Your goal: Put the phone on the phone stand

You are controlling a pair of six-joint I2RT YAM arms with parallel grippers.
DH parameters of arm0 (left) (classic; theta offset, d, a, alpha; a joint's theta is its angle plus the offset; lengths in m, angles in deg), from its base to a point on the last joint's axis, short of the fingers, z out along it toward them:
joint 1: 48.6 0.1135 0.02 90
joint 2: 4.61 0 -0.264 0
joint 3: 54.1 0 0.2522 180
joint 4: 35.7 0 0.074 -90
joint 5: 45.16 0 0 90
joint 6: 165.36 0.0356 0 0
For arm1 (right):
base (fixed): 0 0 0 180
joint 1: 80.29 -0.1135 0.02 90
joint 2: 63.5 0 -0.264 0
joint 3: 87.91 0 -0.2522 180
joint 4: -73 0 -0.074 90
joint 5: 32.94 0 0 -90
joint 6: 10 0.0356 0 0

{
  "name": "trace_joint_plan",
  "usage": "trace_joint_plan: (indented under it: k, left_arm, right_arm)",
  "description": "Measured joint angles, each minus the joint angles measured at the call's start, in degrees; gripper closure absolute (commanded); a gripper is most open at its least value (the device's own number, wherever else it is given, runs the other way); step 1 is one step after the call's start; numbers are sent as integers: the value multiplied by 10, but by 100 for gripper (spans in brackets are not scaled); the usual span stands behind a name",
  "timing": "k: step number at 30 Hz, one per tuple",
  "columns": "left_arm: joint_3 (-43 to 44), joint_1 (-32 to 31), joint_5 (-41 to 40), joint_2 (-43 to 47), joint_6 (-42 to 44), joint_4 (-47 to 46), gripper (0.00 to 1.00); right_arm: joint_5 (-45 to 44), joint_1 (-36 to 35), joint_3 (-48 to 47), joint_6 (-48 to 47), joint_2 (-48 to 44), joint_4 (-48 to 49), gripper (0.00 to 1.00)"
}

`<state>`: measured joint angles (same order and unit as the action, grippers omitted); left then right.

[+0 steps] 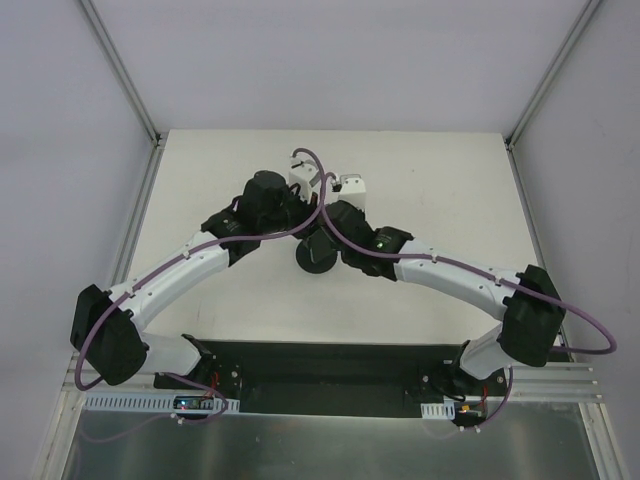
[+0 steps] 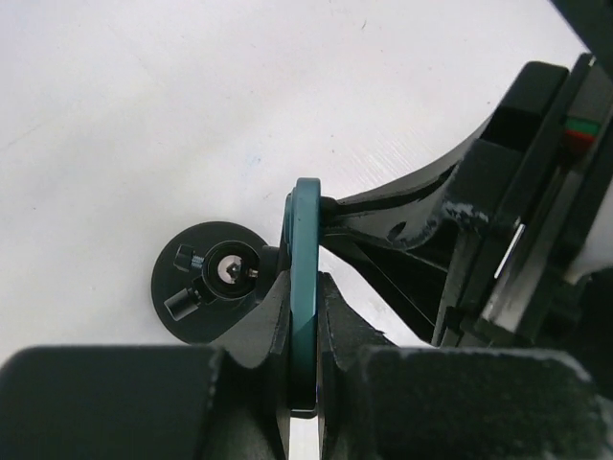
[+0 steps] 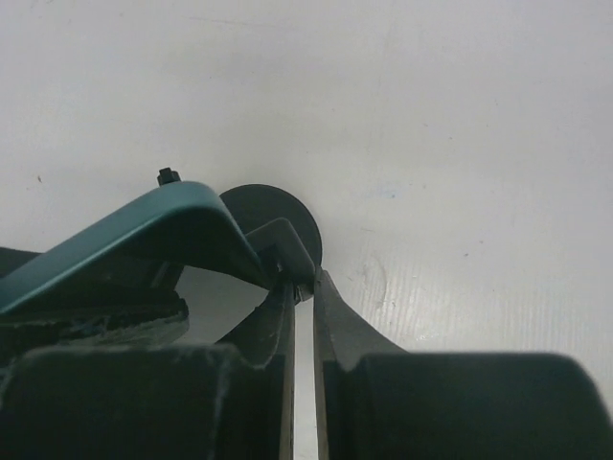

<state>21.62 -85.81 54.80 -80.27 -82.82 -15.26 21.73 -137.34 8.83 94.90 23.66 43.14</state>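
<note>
My left gripper (image 2: 305, 331) is shut on the phone (image 2: 305, 259), which I see edge-on as a teal-rimmed slab held upright above the table. The phone stand's round black base (image 2: 213, 283) lies just left of the phone and below it. In the right wrist view the phone (image 3: 124, 240) slants in from the left and meets the stand's clamp head (image 3: 287, 244) above the base (image 3: 278, 211). My right gripper (image 3: 305, 290) is shut on a small part of that clamp head. In the top view both grippers (image 1: 300, 215) (image 1: 338, 228) meet over the stand base (image 1: 315, 258); the phone is hidden there.
White table (image 1: 420, 180) with a grey frame along its edges (image 1: 135, 230). The right arm's wrist (image 2: 522, 230) is close to the right of the phone. Purple cables (image 1: 320, 195) loop over both wrists.
</note>
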Motion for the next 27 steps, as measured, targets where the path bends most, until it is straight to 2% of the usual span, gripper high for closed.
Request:
trace_joint_plan:
  k: [2,3,4,5,7,11,14,21,27]
  left_arm:
    - [-1,-2,0,1,-8,0,100]
    - [-3,-3,0,1,-10,-2,100]
    - [-5,-3,0,3,-11,-3,100]
    - [-8,-3,1,5,-12,-4,100]
    - [-15,-3,-9,10,-14,-11,100]
    - [-36,11,-70,6,-12,-52,100]
    - [-50,17,-95,12,-11,-70,100]
    - [-60,19,-125,27,-8,-67,100]
    - [-66,83,-120,55,20,-42,100]
  right_arm:
    - [-25,-12,0,3,0,-4,99]
    - [-36,-19,0,3,0,-5,94]
    - [-42,-23,0,0,0,-6,75]
    - [-45,-26,5,-6,-3,1,66]
    - [-35,-35,29,-18,-24,17,58]
    - [0,-85,47,-39,-116,6,52]
    - [5,-80,55,-51,-186,5,47]
    - [38,9,156,-67,-336,6,44]
    - [103,77,219,-79,-374,-2,44]
